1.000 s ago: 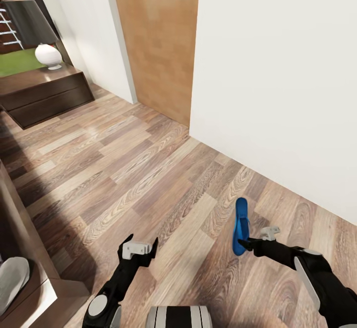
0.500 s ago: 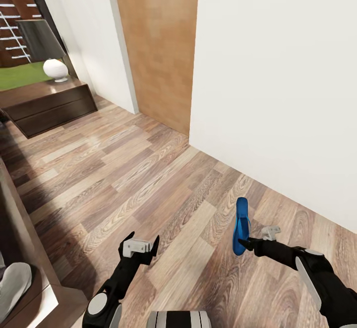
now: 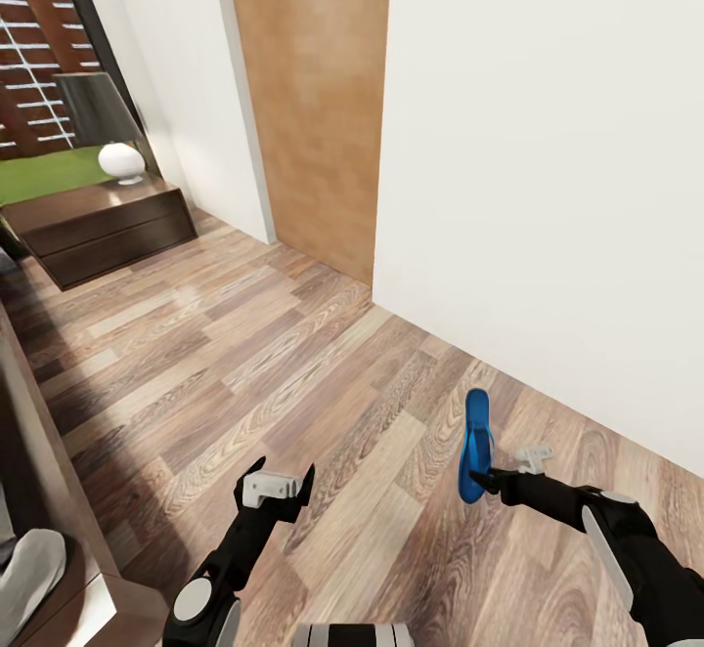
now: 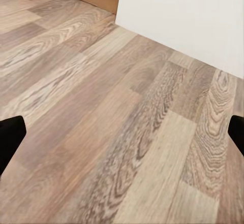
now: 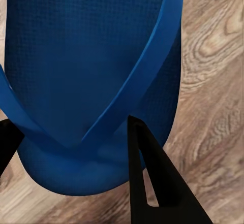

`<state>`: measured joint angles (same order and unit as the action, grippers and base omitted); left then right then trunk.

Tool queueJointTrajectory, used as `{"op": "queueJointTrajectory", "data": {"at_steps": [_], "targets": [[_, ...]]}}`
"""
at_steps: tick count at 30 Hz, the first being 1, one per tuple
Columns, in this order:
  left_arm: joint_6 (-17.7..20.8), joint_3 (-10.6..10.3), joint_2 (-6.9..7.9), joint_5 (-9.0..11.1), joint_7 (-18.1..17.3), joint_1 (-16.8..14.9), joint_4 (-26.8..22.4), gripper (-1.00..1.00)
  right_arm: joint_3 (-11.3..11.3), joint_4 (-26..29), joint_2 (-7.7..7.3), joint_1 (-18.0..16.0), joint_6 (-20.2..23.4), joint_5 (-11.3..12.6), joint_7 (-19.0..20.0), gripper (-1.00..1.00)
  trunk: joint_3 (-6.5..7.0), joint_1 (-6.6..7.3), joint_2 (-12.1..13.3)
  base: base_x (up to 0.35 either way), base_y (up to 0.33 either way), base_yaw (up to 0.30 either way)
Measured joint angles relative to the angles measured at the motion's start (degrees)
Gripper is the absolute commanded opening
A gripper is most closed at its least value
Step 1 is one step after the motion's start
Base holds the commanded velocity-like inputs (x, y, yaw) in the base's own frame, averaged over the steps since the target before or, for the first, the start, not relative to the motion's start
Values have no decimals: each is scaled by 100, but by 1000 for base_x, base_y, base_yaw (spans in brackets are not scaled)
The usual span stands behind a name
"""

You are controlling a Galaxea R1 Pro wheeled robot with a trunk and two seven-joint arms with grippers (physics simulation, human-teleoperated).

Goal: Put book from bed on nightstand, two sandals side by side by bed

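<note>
One bright blue sandal (image 3: 476, 437) hangs above the wood floor at the lower right of the head view. My right gripper (image 3: 482, 479) is shut on its near end. The right wrist view has the sandal's sole and thin strap (image 5: 96, 66) close up, with dark fingers (image 5: 152, 183) on either side of it. My left gripper (image 3: 279, 487) stands open and empty over the floor (image 4: 122, 107), its fingertips (image 4: 10, 137) wide apart. The dark brown nightstand (image 3: 98, 222) with its black-shaded lamp (image 3: 117, 153) stands at the far left. The bed's dark frame (image 3: 39, 471) runs along the left edge. The book and the second sandal are out of view.
A brown door (image 3: 308, 109) is set in the white wall (image 3: 548, 188) ahead, and the wall runs close along my right side. A dark-framed window (image 3: 44, 51) is behind the nightstand. Wood-plank floor (image 3: 244, 354) lies open between the bed and the wall.
The whole head view has shifted, so the nightstand and lamp now sit further right and lower in the picture. Both grippers keep their pose, and the sandal stays in the right one.
</note>
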<state>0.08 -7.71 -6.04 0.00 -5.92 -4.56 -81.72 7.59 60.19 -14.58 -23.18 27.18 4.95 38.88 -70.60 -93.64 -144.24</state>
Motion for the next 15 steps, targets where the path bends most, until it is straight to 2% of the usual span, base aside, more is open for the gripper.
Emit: {"op": "queueJointTrajectory", "data": {"at_steps": [15], "targets": [[0,-4,0,0,0,0,25,100,0,0,6,0,1,-5,1,-100,333,39,20,0,0,0]]}}
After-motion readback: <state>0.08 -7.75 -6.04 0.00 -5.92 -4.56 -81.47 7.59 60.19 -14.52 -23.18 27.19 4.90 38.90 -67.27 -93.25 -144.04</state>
